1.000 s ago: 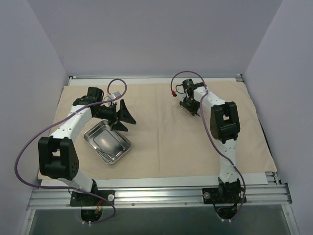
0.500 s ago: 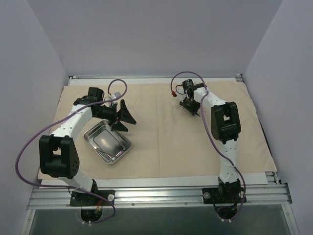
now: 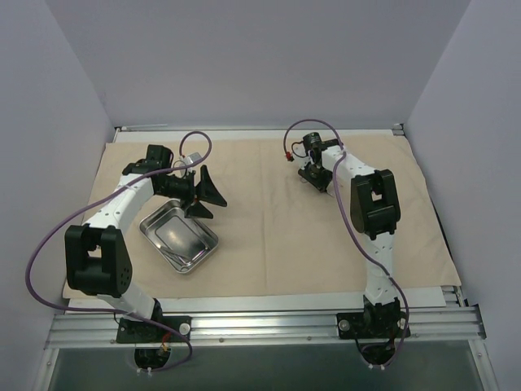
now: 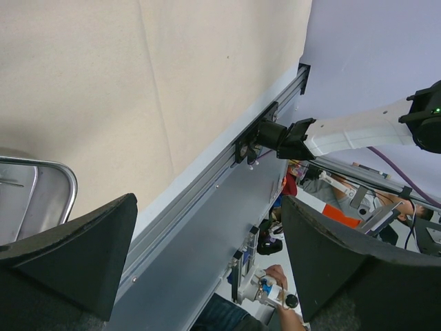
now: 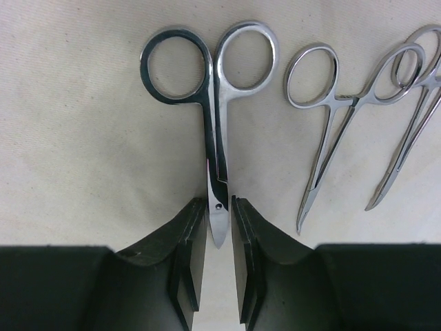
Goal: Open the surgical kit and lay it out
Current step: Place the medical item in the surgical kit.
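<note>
Right pincer [image 5: 218, 214] stands narrowly apart around the blades of the scissors [image 5: 213, 158] (whether it pinches them, I cannot tell); they lie flat on the cloth wrap [image 5: 83, 172], ahead of it. Better to open wider and rise straight, not dragging them toward the forceps [image 5: 322, 158].

Overhead view: bright, even, diffuse light from above; shadows under arms faint, soft-edged on cloth wrap [image 3: 277, 236]. Steel tray [image 3: 175, 232] shows pale glare along rim, dark reflection across floor. Focus sharp corner to corner; walls lean slightly outward toward top. Left wrist view: left pincer [image 4: 207, 221] near-black, soft, no surface detail, fills lower corners; cloth upper left bright, slightly washed. Right wrist view: scissors [image 5: 210, 103] crisp, hard highlights on rings, thin shadows; right pincer [image 5: 219, 207] dark along bottom.
</note>
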Robot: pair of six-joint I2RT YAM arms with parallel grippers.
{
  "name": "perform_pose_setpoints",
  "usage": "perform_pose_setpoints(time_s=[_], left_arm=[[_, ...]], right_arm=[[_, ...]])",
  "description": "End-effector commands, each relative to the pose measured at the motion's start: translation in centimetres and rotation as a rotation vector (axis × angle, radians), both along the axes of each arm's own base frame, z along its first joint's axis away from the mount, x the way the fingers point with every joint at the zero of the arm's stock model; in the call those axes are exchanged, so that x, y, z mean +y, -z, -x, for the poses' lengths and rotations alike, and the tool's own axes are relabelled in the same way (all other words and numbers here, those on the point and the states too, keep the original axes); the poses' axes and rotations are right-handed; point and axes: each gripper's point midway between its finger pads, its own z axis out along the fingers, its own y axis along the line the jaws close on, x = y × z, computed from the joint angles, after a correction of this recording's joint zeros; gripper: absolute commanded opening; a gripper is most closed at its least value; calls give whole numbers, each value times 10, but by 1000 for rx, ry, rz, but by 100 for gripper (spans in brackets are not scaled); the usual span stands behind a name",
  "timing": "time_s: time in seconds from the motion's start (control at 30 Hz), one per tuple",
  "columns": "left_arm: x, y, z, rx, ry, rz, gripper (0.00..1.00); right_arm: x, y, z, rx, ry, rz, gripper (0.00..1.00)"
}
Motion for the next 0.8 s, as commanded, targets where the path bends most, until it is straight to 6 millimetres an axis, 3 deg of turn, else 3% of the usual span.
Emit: perform_pose_setpoints(time_s=[0.0,0.23,0.33,0.4,0.6,0.67,0.77], left_arm=[[-2,-14,-5,-58,9,29,94],[-2,-15,-2,-59,8,32,94],[-1,-15,-3,-64,-2,18,94],[3,-12,-5,-63,-18,-20,94],[28,1,-14,-81,-156,-205,94],[40,-1,-15,-102,-195,-273,94],[62,4,-16,-128,-226,-415,94]], right_arm=[[1,7,22,74,6,1,23],[2,5,21,65,12,0,25],[4,-10,11,14,27,1,25],[11,-33,-5,-62,73,-26,26],[15,-132,-46,-367,255,-85,34],[25,-158,-45,-426,301,-136,38],[64,-186,-30,-485,245,-220,47]])
